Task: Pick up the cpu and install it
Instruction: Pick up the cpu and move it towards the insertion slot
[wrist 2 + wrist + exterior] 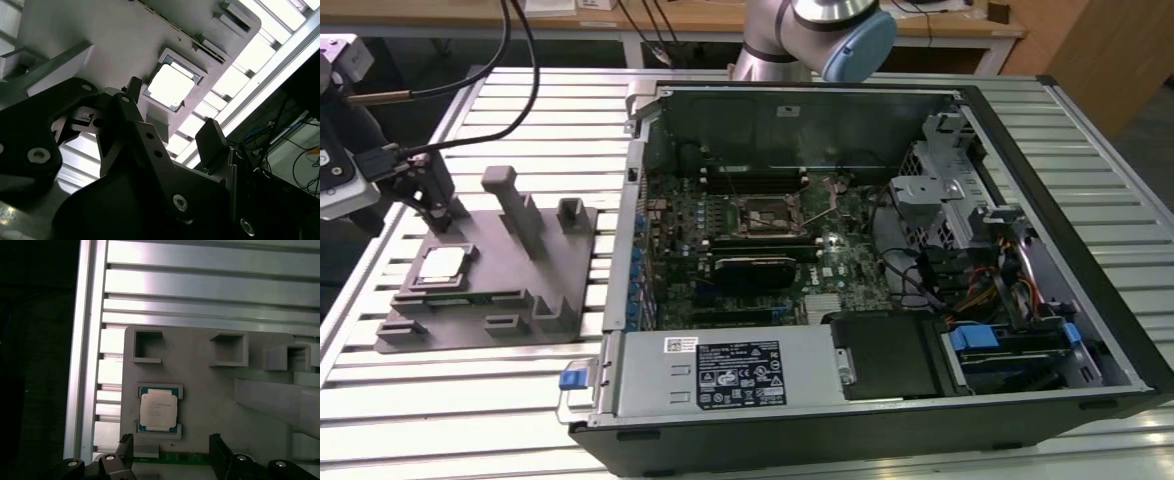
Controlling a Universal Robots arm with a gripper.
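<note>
The cpu (pixel 159 410) lay flat, silvery top up, in a shallow square seat of the grey fixture (pixel 215 400), near the fixture's edge. Just above it the tool (pixel 172 452) hung with its two black fingers (pixel 218 449) spread apart and nothing between them, not touching the chip. The fixture stood on the slatted metal counter (pixel 480 400). At the exterior view's right lay an open computer case (pixel 1107 290) with its motherboard socket (pixel 774 212), well apart from the cpu.

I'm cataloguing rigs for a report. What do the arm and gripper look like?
The arm is silvery metal tubing with a pale blue joint cap. The gripper is matte black, angular, with silver screw heads and blocky jaws. Black cables loop to it.
</note>
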